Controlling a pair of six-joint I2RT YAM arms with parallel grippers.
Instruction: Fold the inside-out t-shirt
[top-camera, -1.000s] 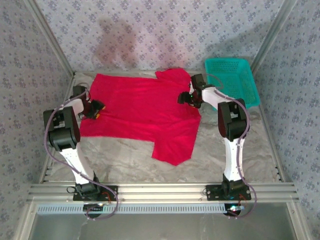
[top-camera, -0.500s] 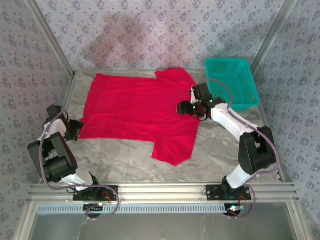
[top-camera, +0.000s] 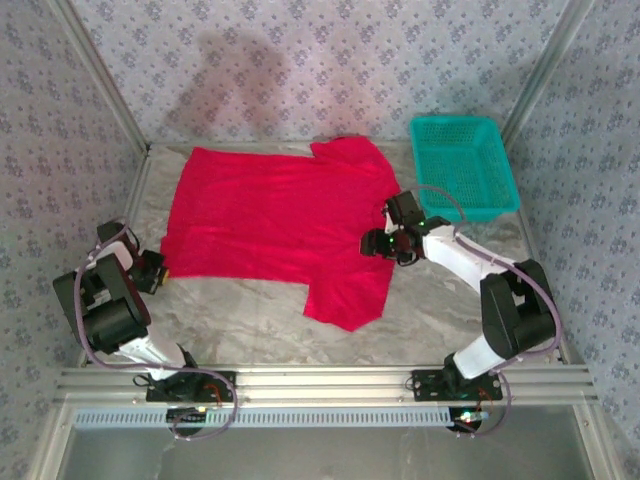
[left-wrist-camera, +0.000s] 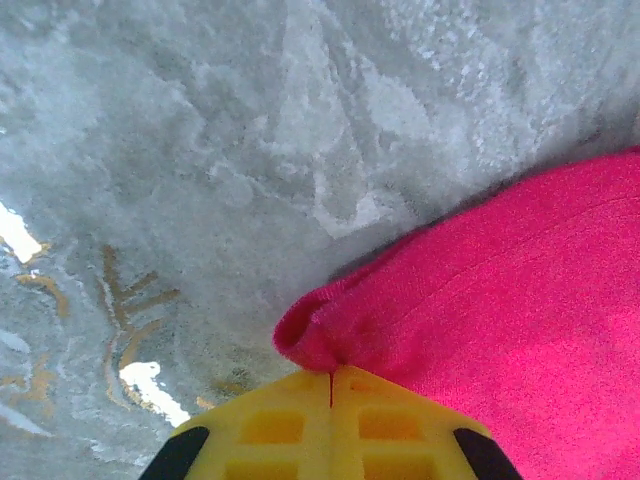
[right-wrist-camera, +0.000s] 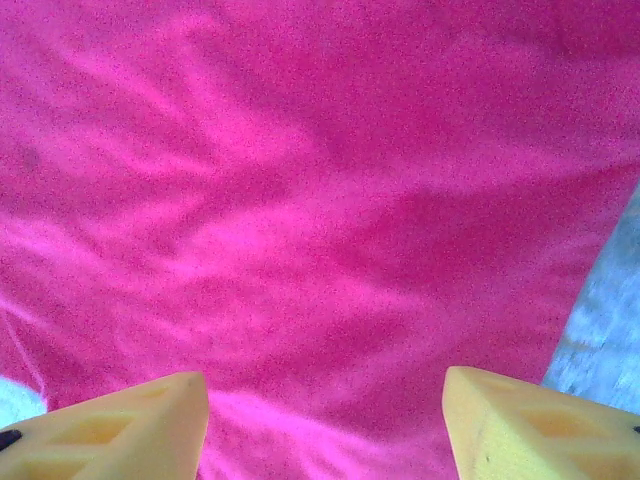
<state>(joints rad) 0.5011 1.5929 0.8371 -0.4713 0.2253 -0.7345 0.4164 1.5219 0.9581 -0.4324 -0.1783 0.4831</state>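
t-shirt (top-camera: 270, 220) lies spread flat on the marbled worktop (top-camera: 440, 310), 1 sleeve toward my bases. My left jaws are pressed together, pinching its near-left corner. My right jaws are spread wide, low over its right side.

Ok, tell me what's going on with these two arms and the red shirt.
Two robot arms are setting up to fold the shirt, which lies spread flat on the table. The left pincer is shut on the shirt's near-left corner, with cloth bunched at its tips. The right pincer hangs open over the shirt's right side, holding nothing. No fold is made yet. A basket sits at the far right.
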